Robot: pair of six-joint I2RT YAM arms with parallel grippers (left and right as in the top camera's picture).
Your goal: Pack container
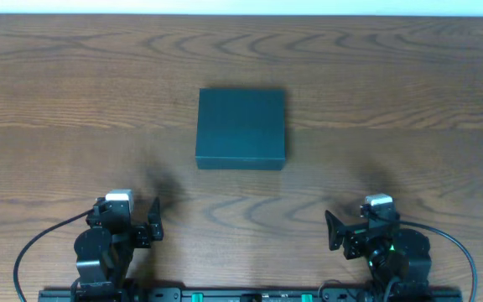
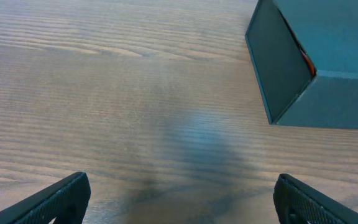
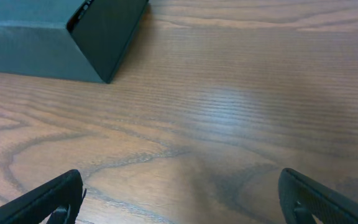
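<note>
Container [image 1: 241, 128], lid down, rests on table [image 1: 57, 84]; left fingers [image 2: 61, 198] and right fingers [image 3: 51, 196] spread.

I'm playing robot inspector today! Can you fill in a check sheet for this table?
Surface: wooden table, brown grain.
Job's things: container, dark teal, lid shut, mid-table; something red peeks from a side gap.
Clutter: nothing seen.
Grippers: left gripper and right gripper both open, empty, apart from the container.
Cables: black cable loops by the left arm, second cable by the right.
Surroundings: pale strip beyond the far edge; cannot tell what it is.
</note>
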